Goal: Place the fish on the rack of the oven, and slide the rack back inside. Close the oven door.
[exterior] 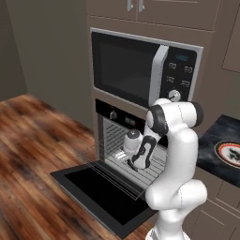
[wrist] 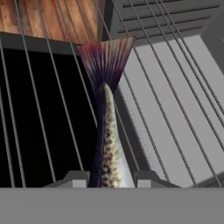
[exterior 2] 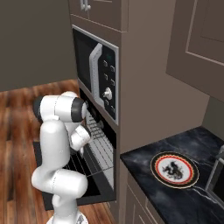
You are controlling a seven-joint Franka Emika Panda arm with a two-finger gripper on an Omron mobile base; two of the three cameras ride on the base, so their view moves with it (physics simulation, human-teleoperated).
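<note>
The fish (wrist: 107,131), slim and speckled with a reddish fanned tail, sits between my fingertips, and my gripper (wrist: 109,179) is shut on it. It hangs tail-first over the wire rack (wrist: 57,109), right where the black oven door (wrist: 26,109) meets the pale ribbed cavity floor. Whether the fish touches the bars I cannot tell. From the left base view the rack (exterior: 112,176) is pulled out over the open, dropped-down oven door (exterior: 93,194), and my gripper (exterior: 133,165) points down at it in front of the oven (exterior: 115,115).
A silver-and-black microwave (exterior: 140,70) sits directly above the oven. To the right runs a dark marble counter (exterior 2: 175,201) with a decorated plate (exterior 2: 174,169). Wood floor (exterior: 33,140) lies left of the open door.
</note>
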